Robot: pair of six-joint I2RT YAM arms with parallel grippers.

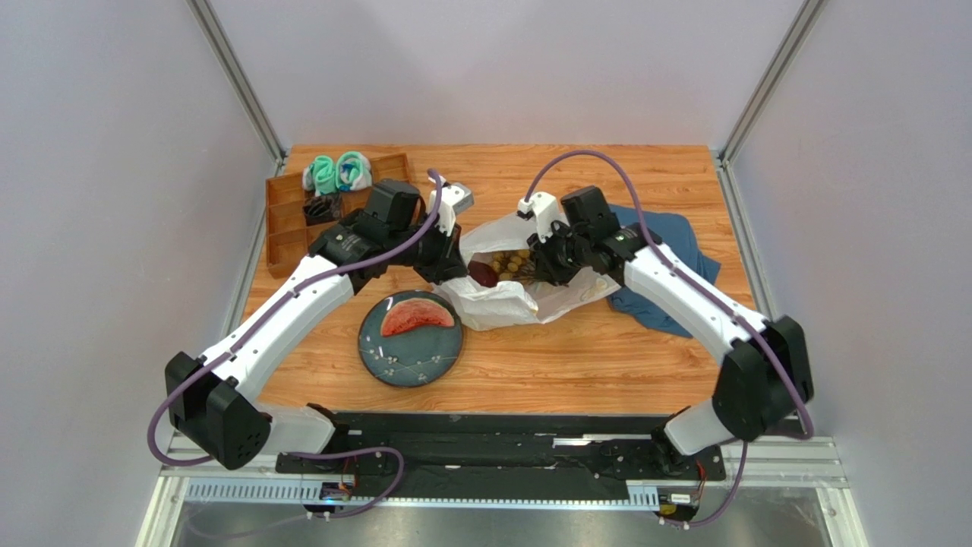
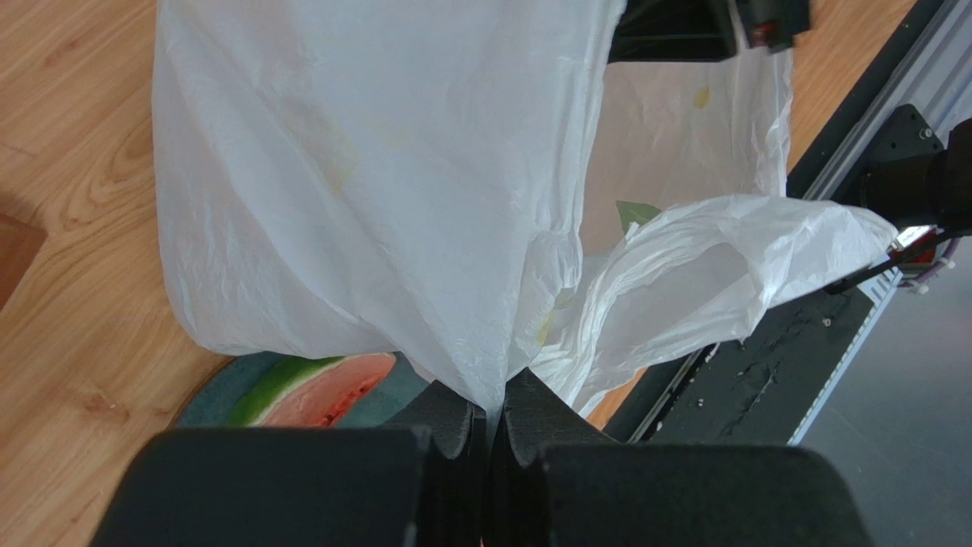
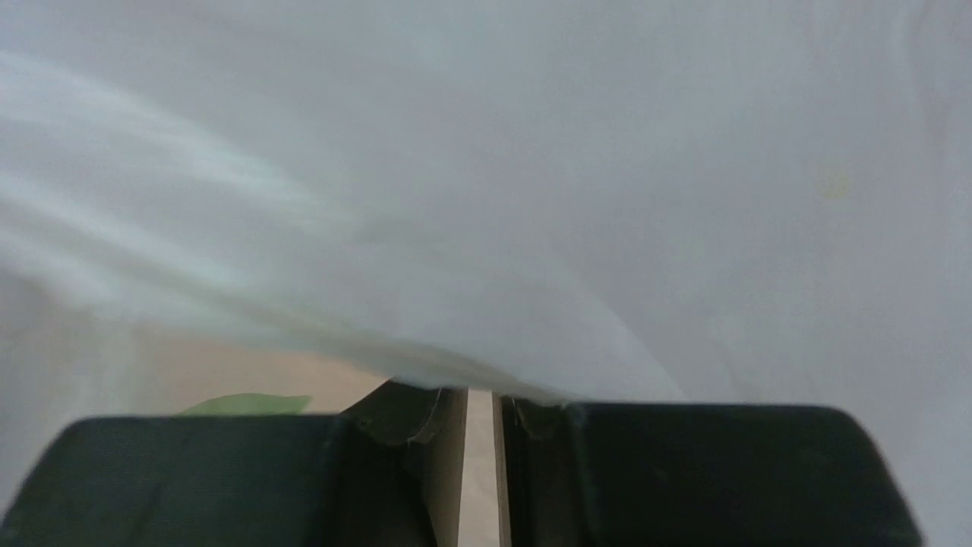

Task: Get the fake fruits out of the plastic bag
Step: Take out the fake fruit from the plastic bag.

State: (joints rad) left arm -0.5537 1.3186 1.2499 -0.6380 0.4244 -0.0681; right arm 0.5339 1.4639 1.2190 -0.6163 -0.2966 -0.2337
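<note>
While your left fingers [image 2: 485, 424] are pressed tight together on a gathered fold of the plastic bag [image 1: 502, 305], pinching its edge on the side nearest the plate [image 1: 379, 356], the bag lies crumpled at the centre of the tabletop [image 1: 593, 365] with its mouth gaping up toward the overhead camera. Inside that mouth you can see a dark red fruit [image 1: 484, 274] and, just to its right, a tan grape bunch [image 1: 517, 264]. Your right fingers [image 3: 504, 416] sit at the mouth from the right, beside the grapes. The right wrist view shows only a narrow slit between them with white film draped across the tips, and you cannot tell whether they grip the film or anything beneath it. Out of the bag, the red watermelon slice [image 1: 416, 317] rests on the dark round plate, just lower left of the bag. Right of the bag lies a dark blue cloth [image 1: 673, 245], touching its right edge. At upper left a wooden tray [image 1: 283, 234] holds teal-and-white items [image 1: 338, 172].
</note>
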